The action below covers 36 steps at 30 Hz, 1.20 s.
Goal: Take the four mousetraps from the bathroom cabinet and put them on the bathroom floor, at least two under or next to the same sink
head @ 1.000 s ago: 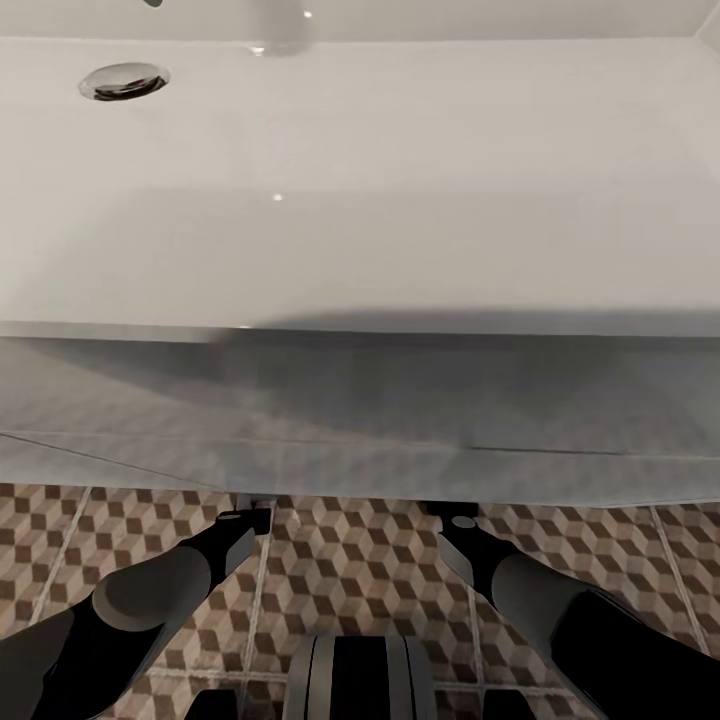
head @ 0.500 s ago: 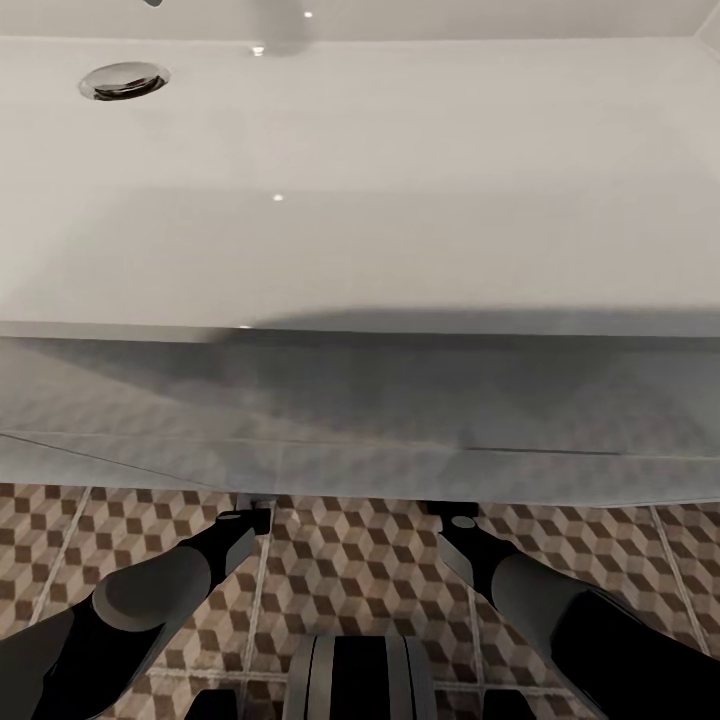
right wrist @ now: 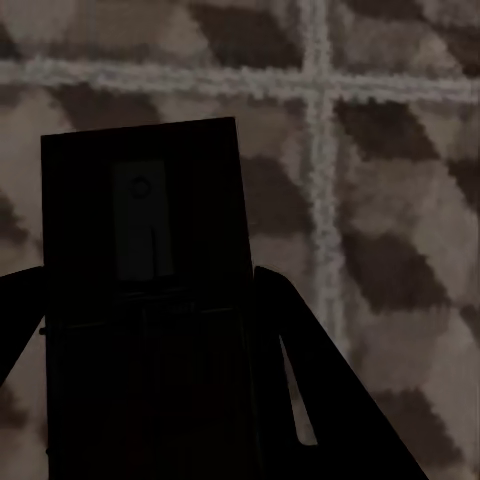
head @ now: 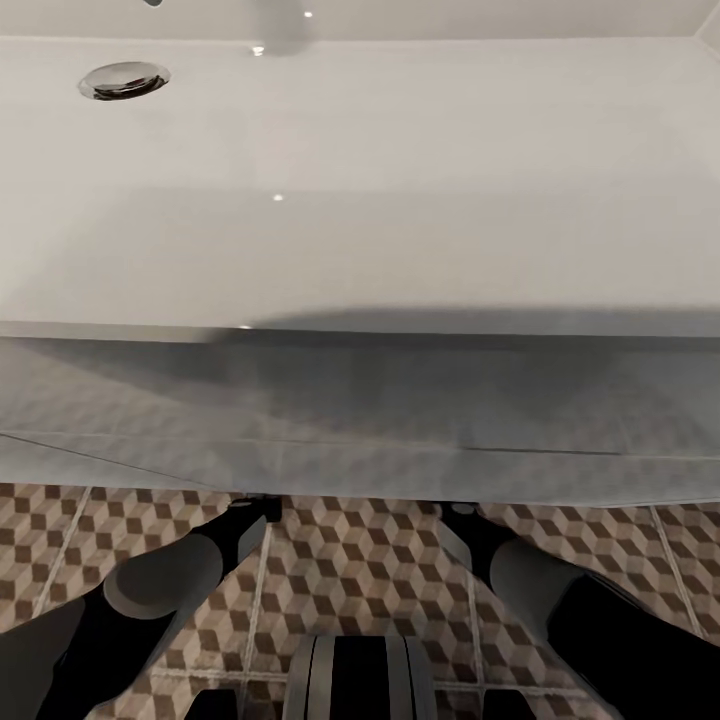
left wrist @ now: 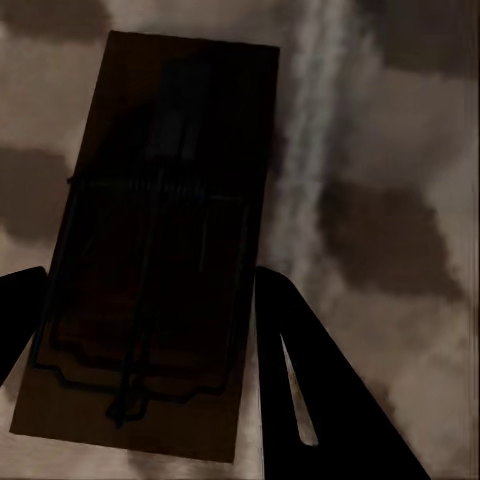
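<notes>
A broad white sink (head: 380, 190) fills most of what I can see from above, its chrome drain (head: 124, 80) far off to the left, and its grey shadowed front panel drops toward the bathroom floor (head: 350, 570), tiled in brown, beige and grey cubes with pale grout lines.

Both arms reach forward and down from the near edge, their forearms disappearing under the sink's front edge, so from above the grippers are hidden beneath it. The left arm (head: 150, 600) angles in from the near left, the right arm (head: 560, 600) from the near right, the two roughly mirrored and well apart.

Close in on the left gripper (left wrist: 140, 330), a mousetrap (left wrist: 160, 250) sits between its dark fingers (left wrist: 310, 380): a flat dark-brown rectangular plate with a thin wire frame and bar across it, slightly tilted over the patterned tile and a grout line. The fingers flank its long sides, touching or nearly so; whether it is lifted off the tile I cannot tell.

The right gripper (right wrist: 145, 340) has a second mousetrap (right wrist: 145, 290) between its fingers (right wrist: 310, 380) the same way, a very dark plate with a small paler tab, over tile near a crossing of grout lines.
</notes>
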Tool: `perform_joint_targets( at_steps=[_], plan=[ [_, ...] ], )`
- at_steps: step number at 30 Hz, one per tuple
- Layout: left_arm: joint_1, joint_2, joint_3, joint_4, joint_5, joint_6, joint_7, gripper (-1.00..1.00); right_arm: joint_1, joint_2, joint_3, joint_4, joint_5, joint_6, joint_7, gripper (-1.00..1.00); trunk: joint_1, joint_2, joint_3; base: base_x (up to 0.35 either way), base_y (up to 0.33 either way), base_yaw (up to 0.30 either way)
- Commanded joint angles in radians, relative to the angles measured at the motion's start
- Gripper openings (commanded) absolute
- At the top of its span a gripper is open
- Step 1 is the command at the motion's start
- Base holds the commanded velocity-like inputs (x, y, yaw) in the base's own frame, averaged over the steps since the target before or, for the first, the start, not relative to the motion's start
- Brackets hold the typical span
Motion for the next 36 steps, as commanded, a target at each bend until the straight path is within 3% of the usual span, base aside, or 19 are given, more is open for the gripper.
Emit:
perform_joint_targets(
  at_steps=[1,6,12,17,24,26,29,36],
  plan=[
    [-0.004,-0.001,-0.008,0.001,0.002,0.006,0.007,-1.00,-0.005,0.001,0.008,0.001,-0.014,0.005,0.000,-1.00,0.000,0.000,-0.001,0.000,0.000,0.000],
    [-0.022,-0.005,-0.007,0.001,0.002,0.006,0.008,-1.00,-0.033,0.000,0.007,0.017,-0.016,0.086,0.000,-1.00,0.000,0.000,-0.001,0.000,0.000,0.000],
    [-0.032,-0.006,-0.007,0.000,0.003,0.006,0.008,-1.00,-0.064,0.001,0.007,0.047,-0.019,0.125,0.000,-1.00,0.000,0.000,-0.001,0.000,0.000,0.000],
    [-0.033,-0.003,-0.005,-0.002,0.004,0.005,0.008,-1.00,-0.076,0.000,0.004,0.067,-0.020,0.214,0.000,-1.00,0.000,0.000,-0.001,0.000,0.000,0.000],
    [-0.033,0.001,-0.002,-0.004,0.004,0.004,0.005,-1.00,-0.085,-0.001,0.001,0.073,-0.021,0.249,0.000,-1.00,0.000,0.000,-0.001,0.000,0.000,0.000],
    [-0.033,0.001,-0.002,-0.004,0.004,0.003,0.005,-1.00,-0.085,0.000,-0.019,0.074,-0.022,0.252,0.001,-1.00,0.000,0.000,-0.001,0.000,0.000,0.000],
    [-0.033,0.001,-0.002,-0.004,0.004,0.003,0.005,-1.00,-0.085,0.000,-0.094,0.076,-0.021,0.253,0.002,-1.00,0.000,0.000,-0.001,0.000,0.000,0.000],
    [-0.033,0.002,-0.002,-0.004,0.004,0.003,0.004,-1.00,-0.085,-0.002,-0.118,0.073,-0.016,0.252,0.004,-1.00,0.000,0.000,-0.001,0.000,0.000,0.000]
  ],
)
